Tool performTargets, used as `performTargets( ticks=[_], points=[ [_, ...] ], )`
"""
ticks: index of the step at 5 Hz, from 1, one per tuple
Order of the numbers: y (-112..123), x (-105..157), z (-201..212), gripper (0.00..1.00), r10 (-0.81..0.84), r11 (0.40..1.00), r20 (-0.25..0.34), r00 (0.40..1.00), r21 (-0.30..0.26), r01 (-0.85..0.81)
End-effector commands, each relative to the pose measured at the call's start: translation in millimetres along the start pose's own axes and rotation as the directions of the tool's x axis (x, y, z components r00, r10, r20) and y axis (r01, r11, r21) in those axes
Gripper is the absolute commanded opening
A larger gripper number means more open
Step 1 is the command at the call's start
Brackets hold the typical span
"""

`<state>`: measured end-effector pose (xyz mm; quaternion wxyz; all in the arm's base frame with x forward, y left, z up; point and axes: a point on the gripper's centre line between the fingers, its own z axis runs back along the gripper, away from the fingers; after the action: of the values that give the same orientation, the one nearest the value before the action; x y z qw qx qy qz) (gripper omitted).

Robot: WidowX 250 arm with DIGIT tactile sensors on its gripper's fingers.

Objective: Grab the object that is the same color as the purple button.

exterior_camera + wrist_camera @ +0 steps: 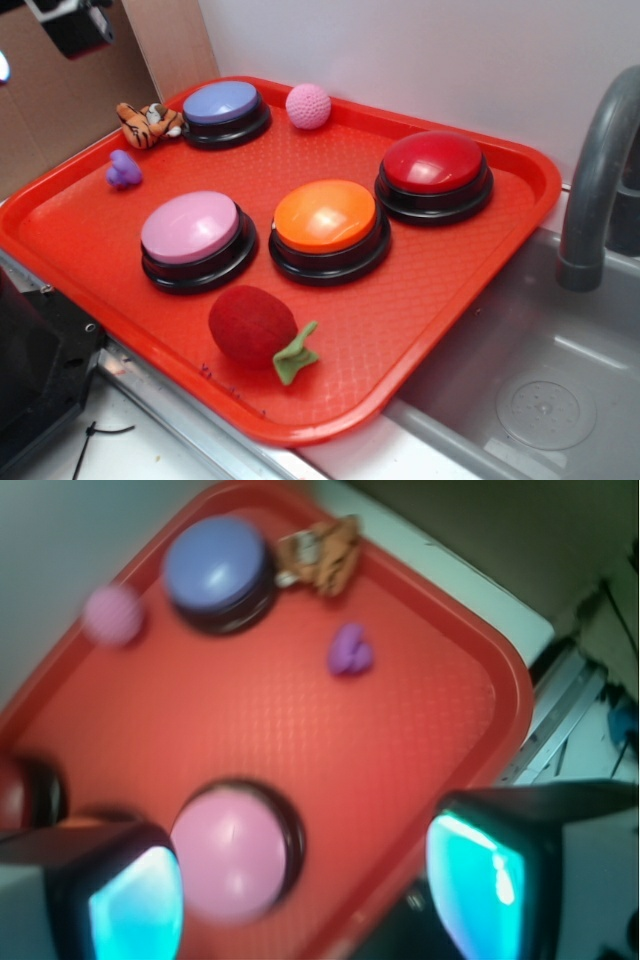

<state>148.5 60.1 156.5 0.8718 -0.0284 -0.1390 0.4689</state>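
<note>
The small lumpy purple toy (pixel 124 170) lies on the red tray (pixel 420 300) near its left edge; it also shows in the wrist view (pixel 350 650). The periwinkle purple button (pixel 222 103) stands at the tray's back left, seen too in the wrist view (pixel 212 565). My gripper (pixel 310 890) is open and empty, high above the tray's front left, with its cyan pads (pixel 140 905) spread wide. The toy lies well ahead of the jaws. In the exterior view only a black part of the arm (pixel 75 25) shows at the top left.
A pink-lilac button (pixel 192 228), an orange button (pixel 325 215) and a red button (pixel 433 162) stand on the tray. A tiger plush (pixel 147 123), a pink knitted ball (pixel 308 105) and a red plush fruit (pixel 252 323) lie there too. A grey sink (pixel 540 390) and faucet (pixel 600 170) are at the right.
</note>
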Motion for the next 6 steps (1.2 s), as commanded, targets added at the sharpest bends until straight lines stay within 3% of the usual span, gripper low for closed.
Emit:
performTargets(
  ticks=[1, 3, 6],
  points=[
    [15, 33, -67, 1.00, 0.183, 0.981, 0.109, 0.977, 0.048, -0.189],
    [19, 52, -102, 1.00, 0.227, 0.967, 0.152, 0.962, 0.082, -0.241],
    [24, 63, -155, 1.00, 0.251, 0.951, 0.148, 0.956, 0.143, -0.272]
  ],
)
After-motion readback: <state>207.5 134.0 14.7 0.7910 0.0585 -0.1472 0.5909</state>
